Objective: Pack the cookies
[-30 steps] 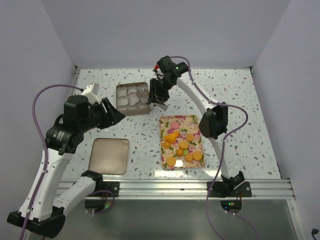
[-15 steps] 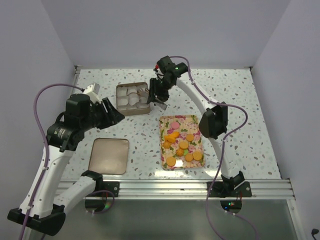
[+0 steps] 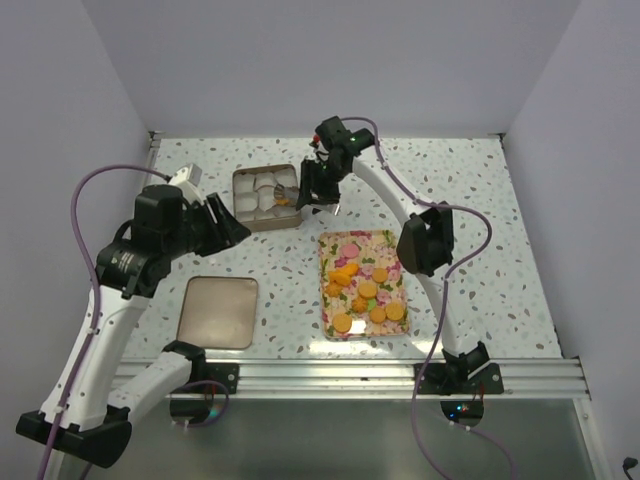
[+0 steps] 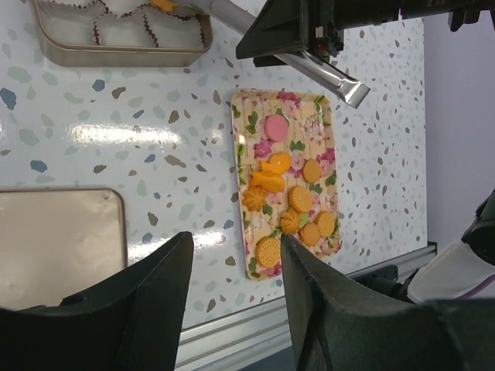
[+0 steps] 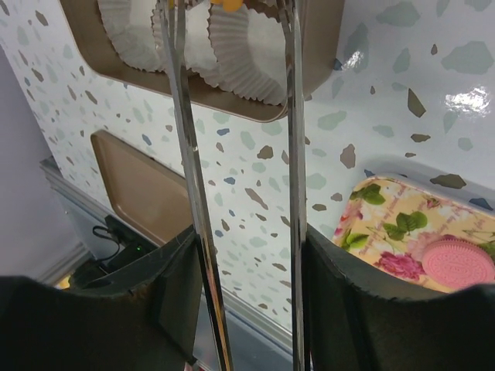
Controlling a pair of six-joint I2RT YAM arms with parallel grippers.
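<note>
Over the tin, the right gripper clasps tongs pinching an orange cookie. The left gripper hangs wide, empty.

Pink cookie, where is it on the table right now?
In the top view the pink cookie lies at the far end of the floral tray, beside the orange cookies; the right gripper, holding tongs, hangs just beyond.

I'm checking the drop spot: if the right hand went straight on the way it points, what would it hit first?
Probably a paper cup in the tin: the right hand's tongs reach over it, an orange cookie at their tips. Depth is unclear.
</note>
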